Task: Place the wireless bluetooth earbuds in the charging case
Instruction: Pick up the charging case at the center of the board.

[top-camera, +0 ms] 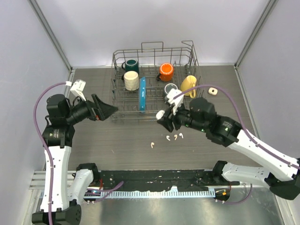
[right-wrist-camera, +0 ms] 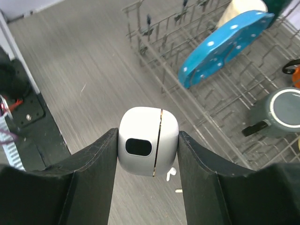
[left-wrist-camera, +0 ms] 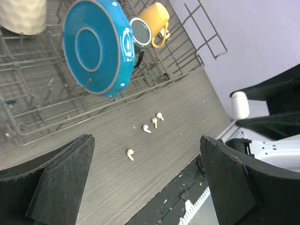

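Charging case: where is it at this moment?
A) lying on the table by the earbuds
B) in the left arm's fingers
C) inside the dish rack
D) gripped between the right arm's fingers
D: the right wrist view shows the white charging case held in the right gripper, whose fingers press its two sides; the left gripper is open and empty.

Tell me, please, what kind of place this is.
Probably a robot test cell in a lab: plain walls enclose a grey table, two robot arms stand at its near edge, and a dish rack holds mugs.
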